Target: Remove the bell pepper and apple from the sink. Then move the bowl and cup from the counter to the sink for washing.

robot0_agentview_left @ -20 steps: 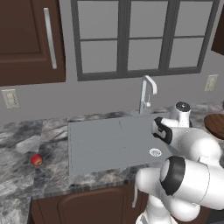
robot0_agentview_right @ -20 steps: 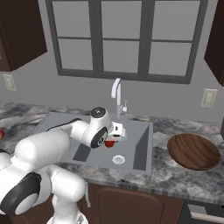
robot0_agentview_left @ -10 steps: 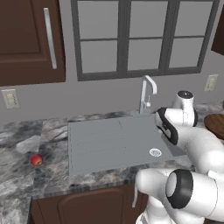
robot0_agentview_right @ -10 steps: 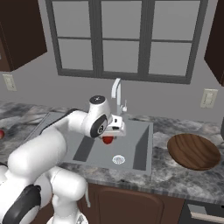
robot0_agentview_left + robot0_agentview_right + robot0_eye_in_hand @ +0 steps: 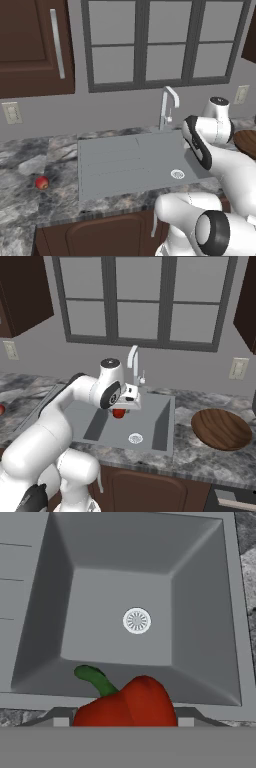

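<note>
Apple (image 5: 42, 183) out on table (image 5: 30, 210); bell pepper (image 5: 127, 706) clamped in hand (image 5: 120, 412), raised over sink (image 5: 200, 637); bowl (image 5: 221, 429) beside, unmoved.

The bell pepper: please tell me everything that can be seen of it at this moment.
The bell pepper is glossy bright red, lobed, with a curved green stem at its upper left in the hand view. It sits between the fingers of the tool, which grips it and holds it lifted above the grey sink, over the basin with the white drain. In the right base view it shows as a small red shape just under the hand.
</note>
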You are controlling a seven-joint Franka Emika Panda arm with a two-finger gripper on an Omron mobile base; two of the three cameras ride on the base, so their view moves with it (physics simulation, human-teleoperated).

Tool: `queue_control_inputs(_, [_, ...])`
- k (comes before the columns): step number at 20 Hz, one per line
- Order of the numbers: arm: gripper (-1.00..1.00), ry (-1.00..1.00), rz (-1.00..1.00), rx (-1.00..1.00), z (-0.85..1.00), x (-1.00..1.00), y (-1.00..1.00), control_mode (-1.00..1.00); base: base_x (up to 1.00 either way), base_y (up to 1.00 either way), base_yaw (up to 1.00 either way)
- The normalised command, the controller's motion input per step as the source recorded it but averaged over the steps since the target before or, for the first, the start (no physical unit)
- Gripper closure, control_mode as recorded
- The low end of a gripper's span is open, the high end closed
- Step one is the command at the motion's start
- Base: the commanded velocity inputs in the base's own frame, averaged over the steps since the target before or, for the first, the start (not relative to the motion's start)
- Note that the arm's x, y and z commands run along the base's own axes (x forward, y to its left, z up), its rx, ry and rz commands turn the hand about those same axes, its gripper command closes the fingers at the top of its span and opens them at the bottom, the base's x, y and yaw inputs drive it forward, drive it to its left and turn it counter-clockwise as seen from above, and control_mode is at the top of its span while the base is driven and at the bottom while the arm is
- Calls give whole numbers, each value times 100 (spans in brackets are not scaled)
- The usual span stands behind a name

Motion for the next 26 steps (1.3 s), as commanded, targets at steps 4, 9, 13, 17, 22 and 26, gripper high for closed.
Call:
queue_control_inputs(4, [100, 1, 0, 2, 15, -24, 30, -100, 0, 0, 0])
queue_control_inputs(9, [100, 5, 0, 1, 18, -21, 34, -100, 0, 0, 0])
queue_control_inputs(13, [100, 8, 0, 0, 15, -22, 34, -100, 0, 0, 0])
queue_control_inputs(17, [100, 6, 0, 0, 12, -23, 34, -100, 0, 0, 0])
queue_control_inputs(22, [100, 5, -3, 0, 12, -17, 38, -100, 0, 0, 0])
queue_control_inputs(26, [100, 4, -3, 0, 12, -14, 40, -100, 0, 0, 0])
